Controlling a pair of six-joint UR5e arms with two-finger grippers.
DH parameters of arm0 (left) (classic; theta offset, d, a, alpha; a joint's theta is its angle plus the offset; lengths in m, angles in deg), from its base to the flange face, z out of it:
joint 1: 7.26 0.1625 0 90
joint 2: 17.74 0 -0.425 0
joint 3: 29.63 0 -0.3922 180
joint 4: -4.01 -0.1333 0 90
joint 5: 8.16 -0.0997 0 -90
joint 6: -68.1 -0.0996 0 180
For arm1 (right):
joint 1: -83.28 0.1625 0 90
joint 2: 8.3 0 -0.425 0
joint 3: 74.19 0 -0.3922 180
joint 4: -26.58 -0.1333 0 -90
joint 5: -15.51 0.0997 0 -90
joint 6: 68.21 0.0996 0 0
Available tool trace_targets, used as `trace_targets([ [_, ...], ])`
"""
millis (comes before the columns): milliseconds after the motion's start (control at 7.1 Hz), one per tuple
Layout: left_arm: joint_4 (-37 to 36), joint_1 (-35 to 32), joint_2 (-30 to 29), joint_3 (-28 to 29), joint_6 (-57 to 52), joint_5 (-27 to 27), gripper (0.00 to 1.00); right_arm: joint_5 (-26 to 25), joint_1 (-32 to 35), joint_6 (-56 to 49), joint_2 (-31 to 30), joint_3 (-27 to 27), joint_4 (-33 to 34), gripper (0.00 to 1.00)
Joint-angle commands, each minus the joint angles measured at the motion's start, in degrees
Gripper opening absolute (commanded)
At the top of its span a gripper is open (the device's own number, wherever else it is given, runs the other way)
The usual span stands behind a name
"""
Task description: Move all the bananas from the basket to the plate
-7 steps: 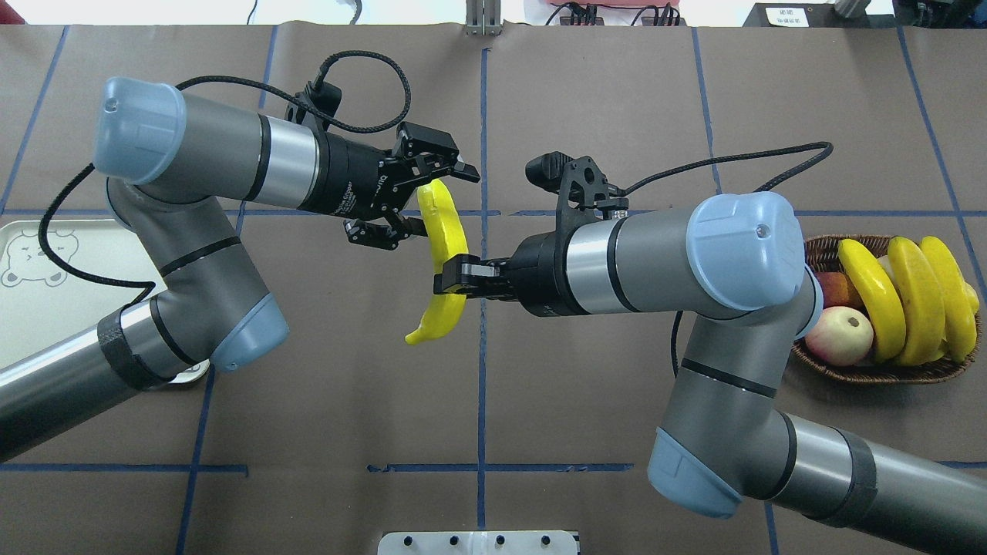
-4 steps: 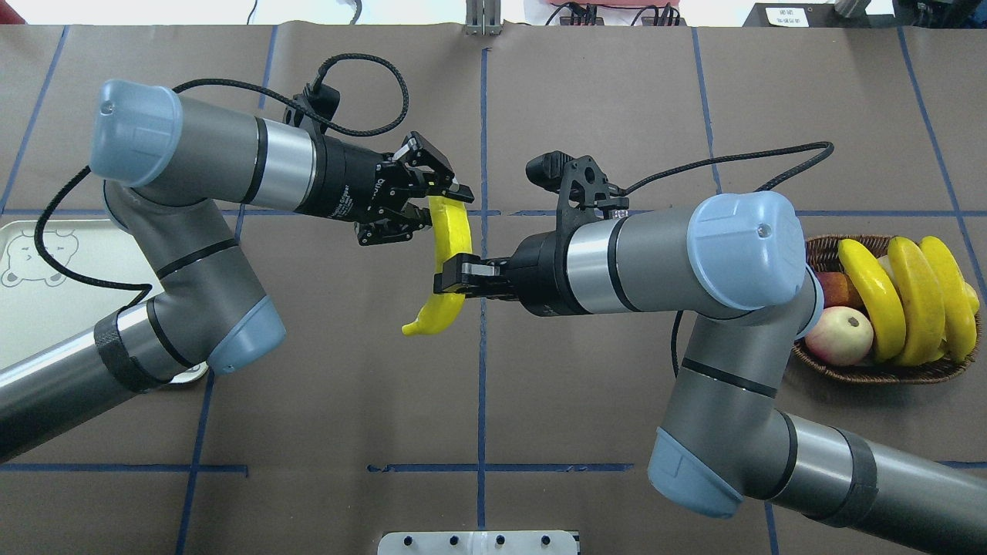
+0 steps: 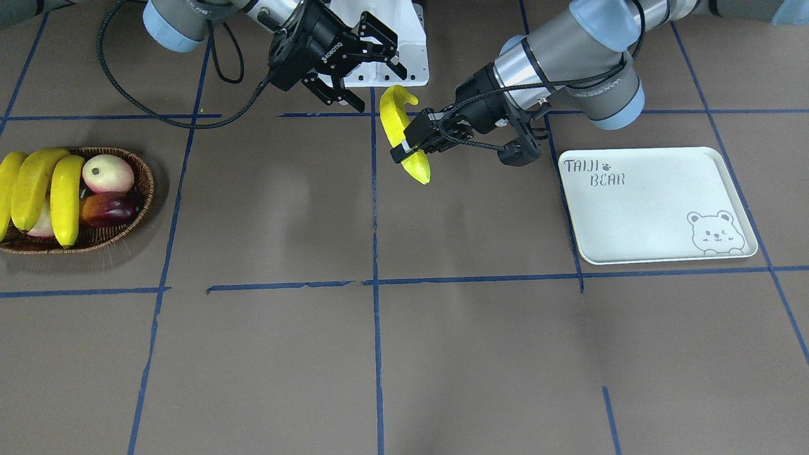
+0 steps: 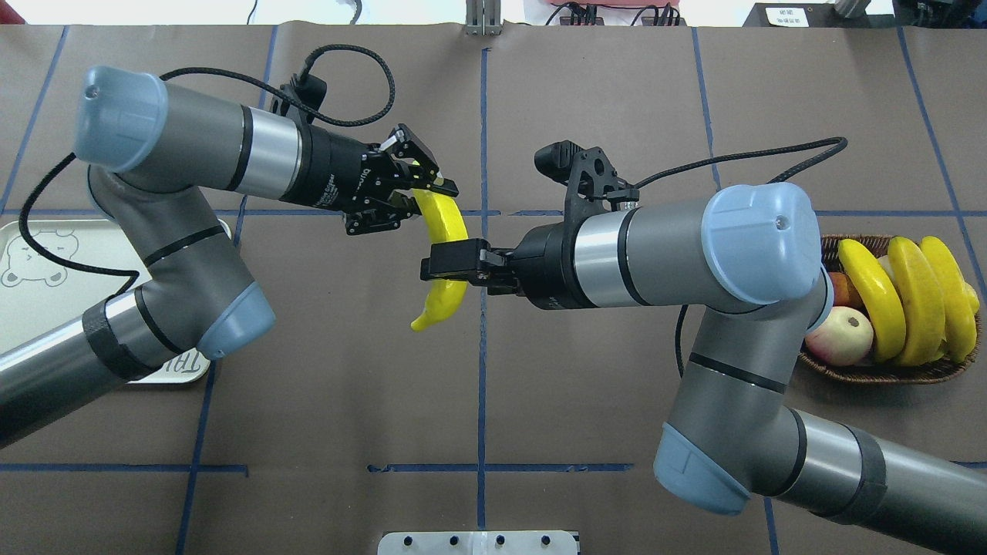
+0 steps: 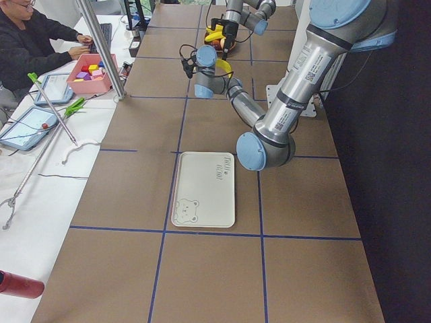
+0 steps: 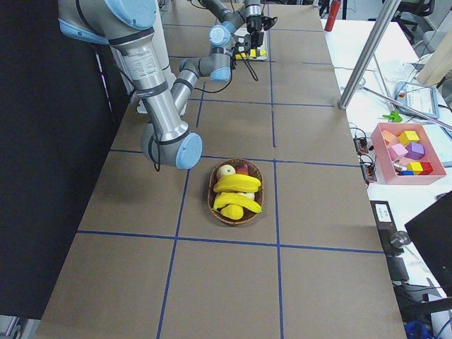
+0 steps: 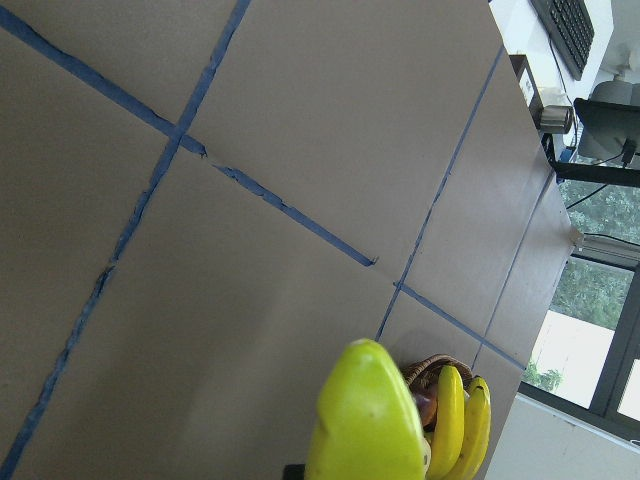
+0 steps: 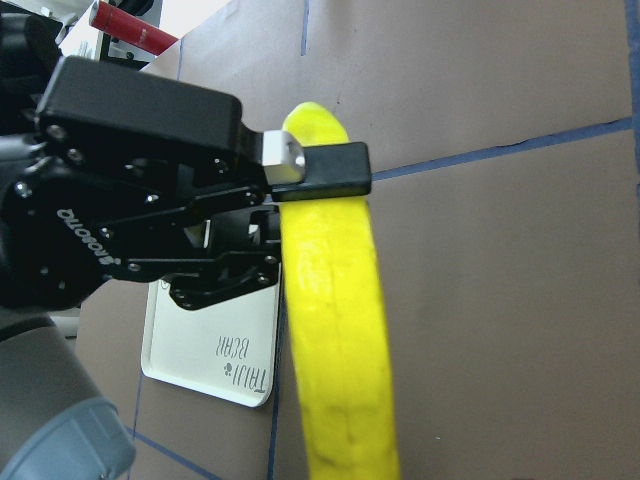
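Banana (image 3: 394, 124): clamped in left gripper (image 3: 409, 143), aloft mid-table. Right gripper (image 3: 380, 86): jaws spread, gripping nothing. Three bananas (image 3: 65, 197) in basket (image 3: 143, 207). Plate (image 3: 657, 189) well apart.

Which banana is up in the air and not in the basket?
The banana clamped in the left pincer, held up in the air. The other three bananas lie side by side in the basket.
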Motion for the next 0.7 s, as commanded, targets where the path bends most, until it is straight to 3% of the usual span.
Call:
trace_targets([
  [0,-4.25,-9.16,5.35,0.4,-9.84,10.51,0.0,4.1,3.77,-0.26,-1.33,1.27,0.67,1.0],
  [282,-5.32,-15.6,16.56,0.49,-27.19,11.88,0.0,8.86,10.17,-1.13,-6.66,2.49,0.76,1.0],
  [422,-9.59,-17.54,22.38,0.49,-38.95,10.58,0.0,9.05,11.95,-4.01,-8.7,2.85,1.54,1.0],
  [563,-13.98,-20.43,26.53,0.49,-51.17,8.13,0.0,9.05,13.18,-8.39,-9.76,4.59,7.9,1.0],
])
